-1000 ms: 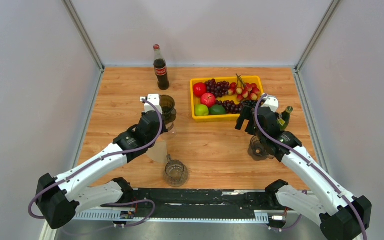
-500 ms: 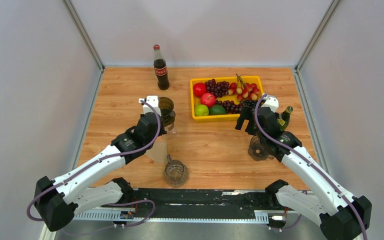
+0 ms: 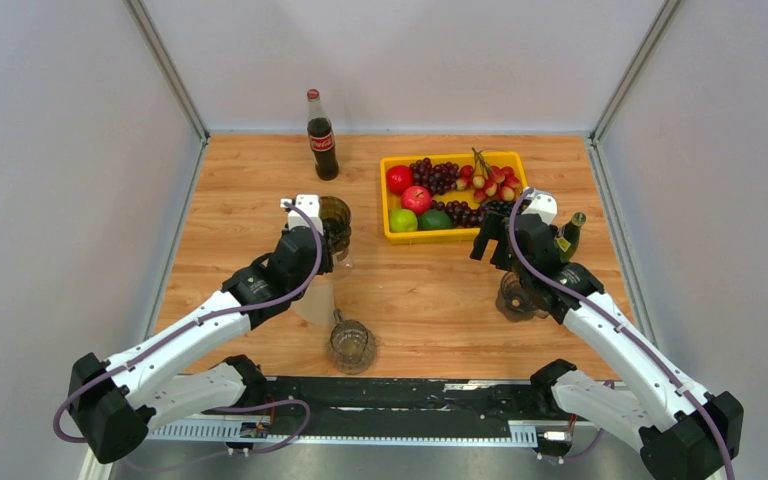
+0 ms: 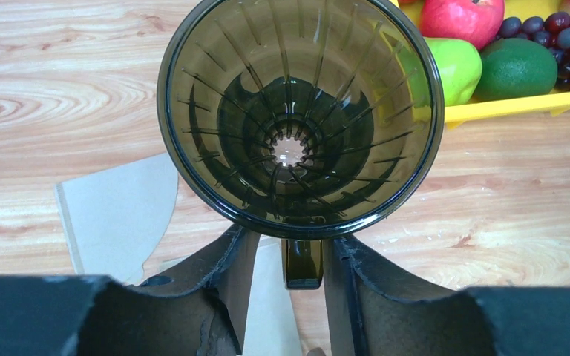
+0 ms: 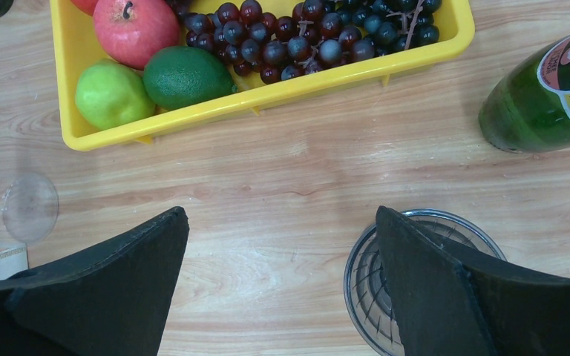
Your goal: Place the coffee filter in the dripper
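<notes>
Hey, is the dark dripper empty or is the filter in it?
Empty. Inside the dripper, bare ribs and the drain hole show; the paper filter lies flat on the table beside it.

Dripper (image 4: 300,119) is smoky dark-brown, see-through, with radial ribbing; coffee filter (image 4: 119,215) pale beige; tray (image 5: 267,93) yellow, its apple (image 5: 135,28) red, lime (image 5: 185,76) dark green, grapes (image 5: 304,37) purple-black; table (image 5: 282,185) light wood grain.

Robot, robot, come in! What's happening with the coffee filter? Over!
Left gripper open around dripper handle; right gripper open, holding nothing. Coffee filter flat on table, dripper empty. Dripper mouth unblocked.
</notes>
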